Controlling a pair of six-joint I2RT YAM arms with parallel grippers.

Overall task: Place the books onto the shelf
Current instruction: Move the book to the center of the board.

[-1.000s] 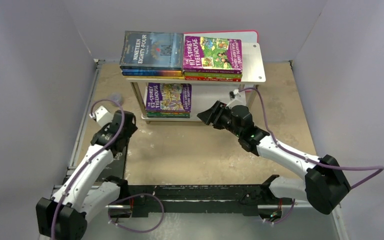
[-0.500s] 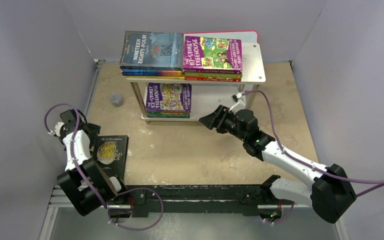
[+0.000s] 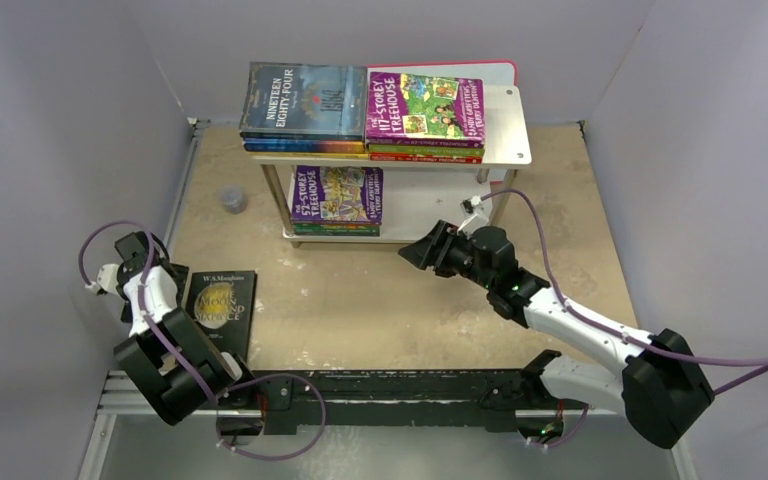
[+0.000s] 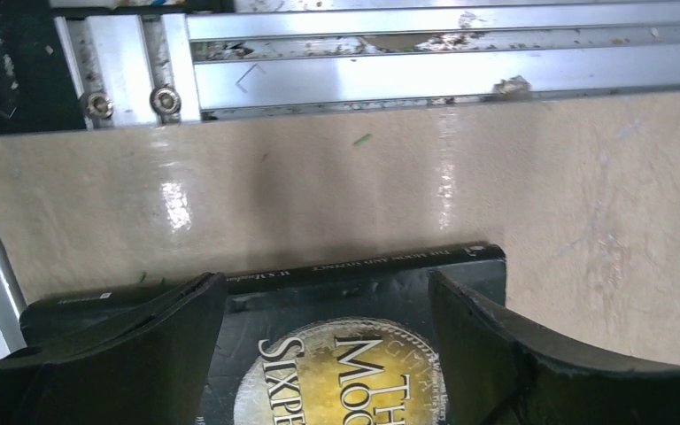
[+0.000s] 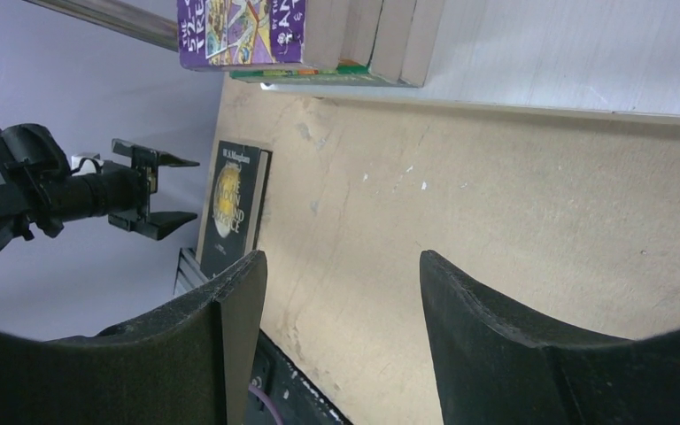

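The shelf (image 3: 512,140) stands at the back with books on both boards: the blue "Nineteen Eighty-Four" stack (image 3: 303,100) and a "Treehouse" stack (image 3: 425,105) on top, and another "Treehouse" stack (image 3: 337,195) below. A black "Moon and Sixpence" book (image 3: 220,310) lies flat on the table at the near left. My left gripper (image 3: 168,278) hovers open at its left edge. In the left wrist view its fingers (image 4: 142,336) straddle the cover (image 4: 354,372) without touching it. My right gripper (image 3: 412,250) is open and empty in front of the lower board (image 5: 584,53).
A small grey cup (image 3: 231,200) sits left of the shelf. A pink-edged white board (image 3: 505,68) leans behind the shelf. Grey walls close in on three sides. An aluminium rail (image 4: 407,80) runs along the near table edge.
The left arm has folded back from mid-table to the left wall, uncovering the black book, and its jaws have opened wider. The right gripper has drawn slightly back from the shelf.
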